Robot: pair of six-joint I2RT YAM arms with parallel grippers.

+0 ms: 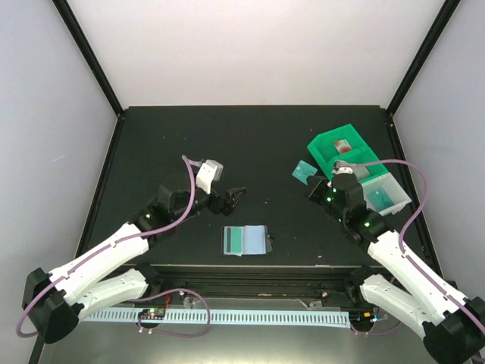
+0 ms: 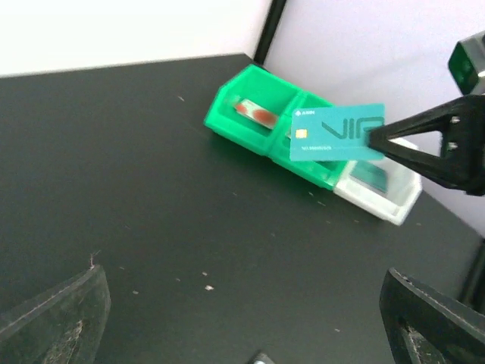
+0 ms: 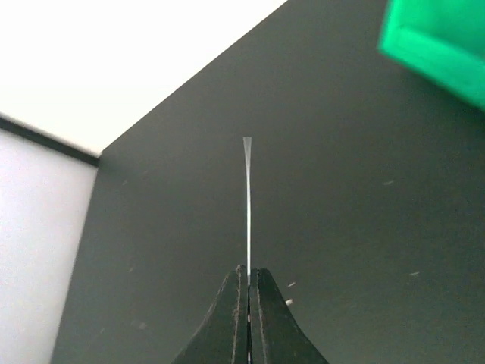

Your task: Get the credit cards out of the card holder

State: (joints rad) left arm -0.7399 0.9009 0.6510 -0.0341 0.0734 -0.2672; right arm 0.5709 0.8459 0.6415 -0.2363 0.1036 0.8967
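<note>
The card holder (image 1: 246, 240) lies open on the black table near the front edge, its pale inside facing up. My left gripper (image 1: 234, 199) hovers just behind it, open and empty; its fingers (image 2: 61, 318) frame the bottom of the left wrist view. My right gripper (image 1: 311, 181) is shut on a teal-green credit card (image 1: 305, 171), held in the air to the left of the bins. The same card (image 2: 337, 133) shows face-on in the left wrist view. In the right wrist view the card (image 3: 247, 205) is edge-on, between the shut gripper (image 3: 248, 274). A red card (image 2: 254, 114) lies in the green bin.
A green bin (image 1: 341, 148) and a clear bin (image 1: 383, 191) stand side by side at the back right, just behind the right gripper. The green bin (image 3: 439, 38) fills the top right corner of the right wrist view. Black frame posts rise at the table's back corners.
</note>
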